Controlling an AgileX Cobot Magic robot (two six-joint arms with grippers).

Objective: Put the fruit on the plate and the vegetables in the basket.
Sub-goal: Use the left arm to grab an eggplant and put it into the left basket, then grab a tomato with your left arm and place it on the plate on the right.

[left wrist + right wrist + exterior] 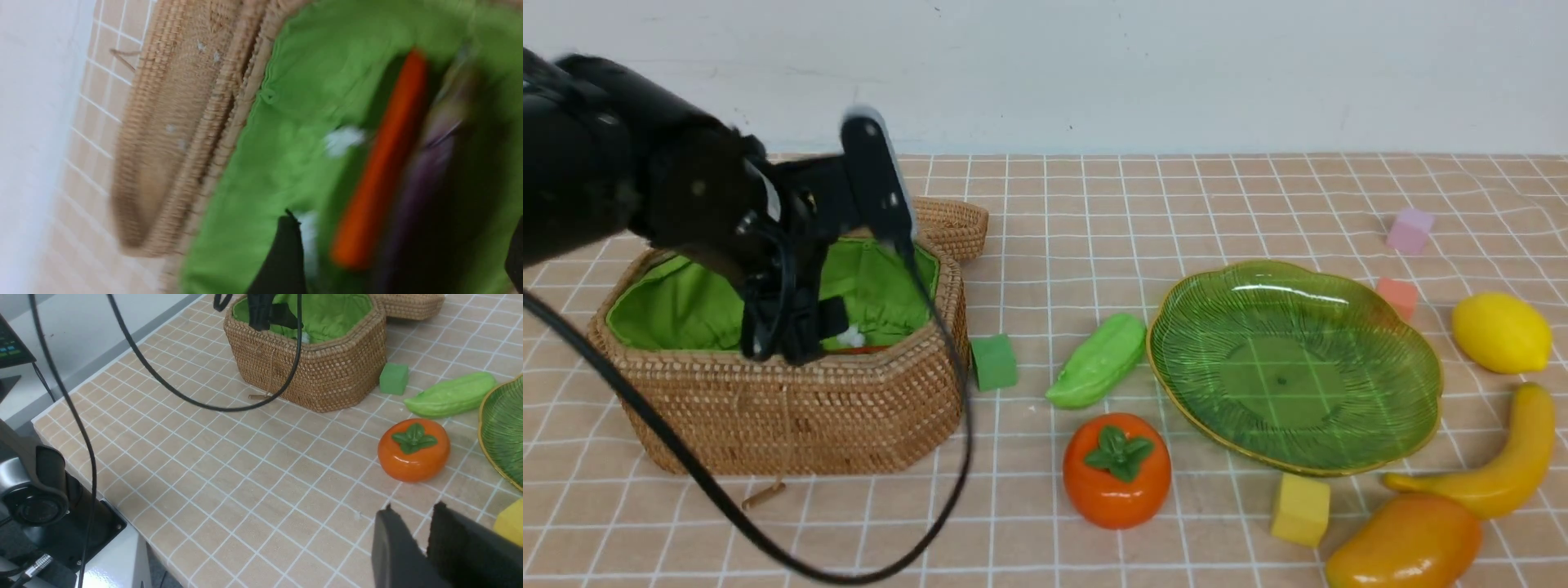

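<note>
1. The left jaws hang over the basket [792, 408] at the left of the table [1045, 245], just above its green lining. They stand wide apart and hold nothing.
2. Under them in the basket lie the carrot [384, 163] and, beside it, a blurred dark purple shape that I take for the eggplant [425, 171]. Those two vegetables look placed.
3. The cucumber [1098, 359] is the one vegetable out on the table. It lies to the right of the left jaws and a little nearer, between the green cube [994, 361] and the plate [1339, 384].
4. Its long axis runs on a slant, from near-left to far-right. The far-right end sits just beside the plate's rim; whether they touch I cannot tell.
5. The left jaws seem the better placed for it. They would need to swing right over the basket wall and turn to close across the slant, at the middle or the near-left end, clear of the rim.
6. The right jaws hang high over the near edge of the table, almost closed with only a slit between them, and empty.
7. The persimmon [1116, 469] lies just beyond them, toward the far left, so that fruit looks like theirs.
8. The plate is bare. The lemon [1501, 332], banana [1503, 457] and mango [1409, 543] lie on the table along its right and near sides.
</note>
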